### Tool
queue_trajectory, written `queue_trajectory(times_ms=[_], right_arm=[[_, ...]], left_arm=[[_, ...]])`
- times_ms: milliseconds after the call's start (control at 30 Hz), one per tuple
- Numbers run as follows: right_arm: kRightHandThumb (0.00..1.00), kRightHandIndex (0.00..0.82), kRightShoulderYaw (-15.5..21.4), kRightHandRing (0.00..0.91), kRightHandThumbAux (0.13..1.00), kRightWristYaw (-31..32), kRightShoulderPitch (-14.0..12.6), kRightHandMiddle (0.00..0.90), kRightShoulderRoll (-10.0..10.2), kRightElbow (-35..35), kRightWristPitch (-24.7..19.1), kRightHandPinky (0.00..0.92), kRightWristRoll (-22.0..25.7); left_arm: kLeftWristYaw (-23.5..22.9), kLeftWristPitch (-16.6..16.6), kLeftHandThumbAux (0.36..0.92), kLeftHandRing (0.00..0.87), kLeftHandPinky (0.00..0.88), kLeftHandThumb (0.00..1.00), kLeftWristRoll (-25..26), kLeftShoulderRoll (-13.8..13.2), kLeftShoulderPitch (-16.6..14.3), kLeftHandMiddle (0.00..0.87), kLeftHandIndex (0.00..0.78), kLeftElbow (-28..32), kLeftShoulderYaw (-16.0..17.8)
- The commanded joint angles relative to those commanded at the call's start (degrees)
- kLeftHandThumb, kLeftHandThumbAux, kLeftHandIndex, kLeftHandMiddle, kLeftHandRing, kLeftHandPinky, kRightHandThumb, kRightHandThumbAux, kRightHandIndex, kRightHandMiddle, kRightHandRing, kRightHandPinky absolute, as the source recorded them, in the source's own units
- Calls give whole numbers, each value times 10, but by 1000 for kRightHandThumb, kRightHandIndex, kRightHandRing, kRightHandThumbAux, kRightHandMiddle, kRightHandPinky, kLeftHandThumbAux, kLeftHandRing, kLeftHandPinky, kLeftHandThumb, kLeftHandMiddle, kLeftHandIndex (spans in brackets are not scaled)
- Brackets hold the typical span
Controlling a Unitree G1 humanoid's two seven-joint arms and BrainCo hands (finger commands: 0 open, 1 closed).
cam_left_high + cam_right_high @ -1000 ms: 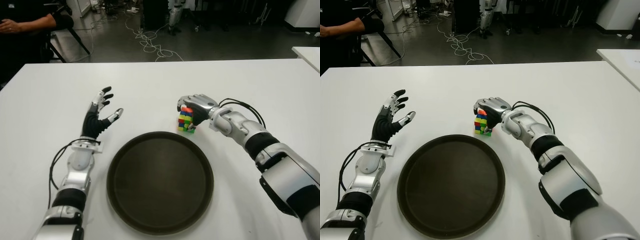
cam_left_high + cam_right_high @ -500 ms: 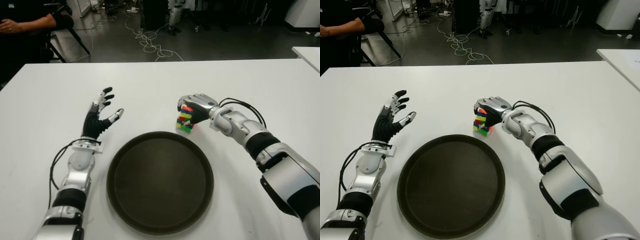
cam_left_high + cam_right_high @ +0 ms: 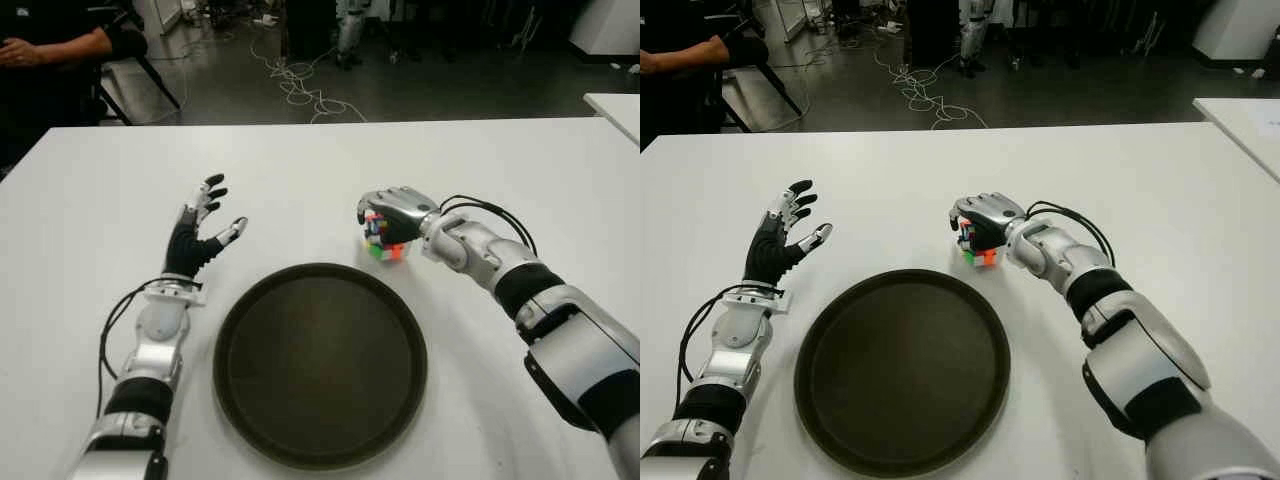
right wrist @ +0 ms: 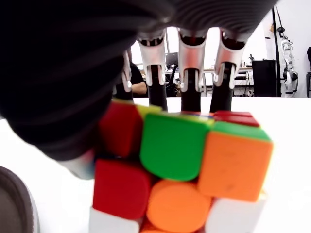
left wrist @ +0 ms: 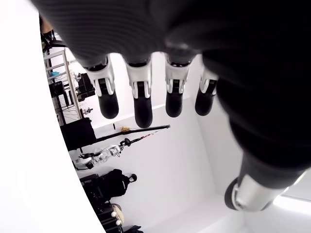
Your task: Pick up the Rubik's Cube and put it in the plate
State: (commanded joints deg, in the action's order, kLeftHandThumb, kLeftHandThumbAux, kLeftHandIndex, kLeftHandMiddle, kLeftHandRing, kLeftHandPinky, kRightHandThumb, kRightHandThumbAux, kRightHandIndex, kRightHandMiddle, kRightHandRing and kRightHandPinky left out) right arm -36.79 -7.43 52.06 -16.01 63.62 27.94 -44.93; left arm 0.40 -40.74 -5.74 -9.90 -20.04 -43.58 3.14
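Since the earlier frames the multicoloured Rubik's Cube (image 3: 384, 238) has turned in the grip and sits more tucked under the palm, shifted slightly toward the right of the eye view. The robot's silver and black right hand (image 3: 392, 214) is clamped on it from above, just right of centre of the left eye frame; in the right wrist view three black-tipped fingers (image 4: 190, 87) curl down over the cube's far edge while green, orange, red and white tiles face the camera. Whether the cube touches the white table (image 3: 90, 200) cannot be told. It lies just beyond the upper right rim of the round dark brown plate (image 3: 235, 310), which fills the lower centre of the frame and holds nothing. The left hand (image 3: 200, 232) shows at centre left, to the left of the plate, fingers spread apart and holding nothing, as its wrist view confirms. A seated person's arm (image 3: 60, 45) appears at the upper left corner, with tangled white cables (image 3: 300, 85) on the dark floor at the top centre.
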Motion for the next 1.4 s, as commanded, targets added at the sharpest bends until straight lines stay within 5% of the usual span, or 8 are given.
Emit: queue_trajectory(times_ms=[1400], right_arm=[[687,414,5,618,738,-14,-1,584,-1,-4,-10,624,-1]], left_arm=[[5,-3,682,93,97,62,-5,-1,2,99,69,0,-1]])
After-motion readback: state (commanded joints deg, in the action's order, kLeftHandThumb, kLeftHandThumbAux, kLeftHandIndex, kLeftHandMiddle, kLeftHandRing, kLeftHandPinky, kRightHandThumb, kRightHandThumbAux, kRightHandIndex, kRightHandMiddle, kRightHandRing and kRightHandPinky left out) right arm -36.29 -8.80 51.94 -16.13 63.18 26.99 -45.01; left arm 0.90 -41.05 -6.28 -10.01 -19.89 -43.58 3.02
